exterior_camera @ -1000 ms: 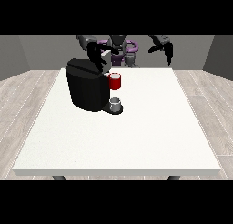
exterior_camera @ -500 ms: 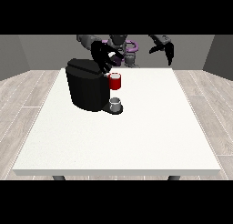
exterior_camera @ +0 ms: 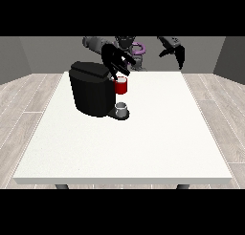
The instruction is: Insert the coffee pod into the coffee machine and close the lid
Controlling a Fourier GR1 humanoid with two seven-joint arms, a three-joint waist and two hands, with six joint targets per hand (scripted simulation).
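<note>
Coffee pod: I cannot pick it out for certain in the front view. A grey thing (exterior_camera: 122, 108) sits on the machine's base, and I cannot tell whether it is the pod.
Coffee machine: the black coffee machine (exterior_camera: 92, 91) stands on the white tabletop (exterior_camera: 143, 143), toward 10 o'clock from the tabletop's middle. Its lid (exterior_camera: 90, 69) is still raised.
Red thing at the machine: a red thing at the machine (exterior_camera: 121, 86) shows on the machine's 3 o'clock side, directly above the grey thing.
Robot hand at the view's left: this robot hand (exterior_camera: 114, 61) is now just above the red thing, at about its 11 o'clock, over the machine's upper front corner.
State of that robot hand: I cannot tell whether it is spread, pressed together or pinching anything.
Robot hand at the view's right: this robot hand (exterior_camera: 175, 51) hangs in the air beyond the tabletop's far edge, at 1 o'clock from the machine and well apart from it. It is relaxed and spread, holding nothing.
What has just changed: over the last second the robot hand at the view's left has come down and toward 4 o'clock, from behind the machine to its front top. The other robot hand has barely shifted.
Meaning for the task: this looks like the hand pushing the machine's lid down. Insertion seems done, and the lid closing is not yet done.
</note>
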